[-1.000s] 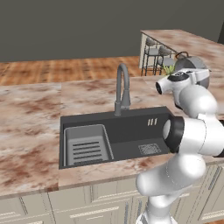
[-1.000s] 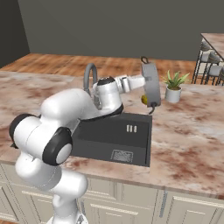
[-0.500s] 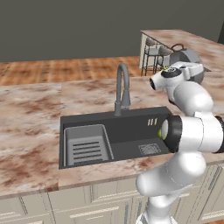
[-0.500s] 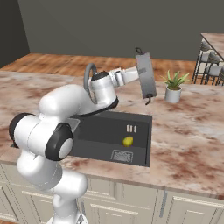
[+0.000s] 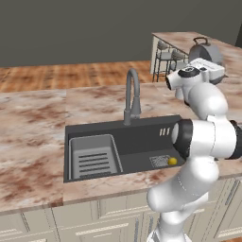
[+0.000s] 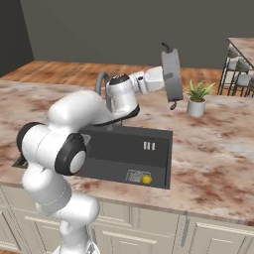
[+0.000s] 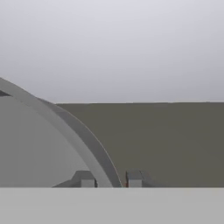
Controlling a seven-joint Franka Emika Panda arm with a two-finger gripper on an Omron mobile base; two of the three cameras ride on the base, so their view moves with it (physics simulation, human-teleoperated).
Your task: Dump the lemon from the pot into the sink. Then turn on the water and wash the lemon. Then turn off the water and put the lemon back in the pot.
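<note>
On sink (image 5: 118,142) floor by drain now: lemon (image 5: 173,161), fallen from upended pot (image 6: 171,75)

A marbled brown and cream countertop (image 5: 33,137) carries a tall grey arched faucet (image 5: 132,97), which serves as the reference point. A small white pot with a green plant (image 6: 197,100) stands on the countertop well to the right of the faucet. Cream cabinet fronts (image 5: 71,222) run below the counter edge, in front of the faucet. Wooden flooring (image 5: 71,75) lies beyond the faucet, backed by a dark grey wall (image 6: 124,25). Bar stools (image 5: 168,54) stand farther back and right of the faucet, beside a second counter (image 5: 189,40).
</note>
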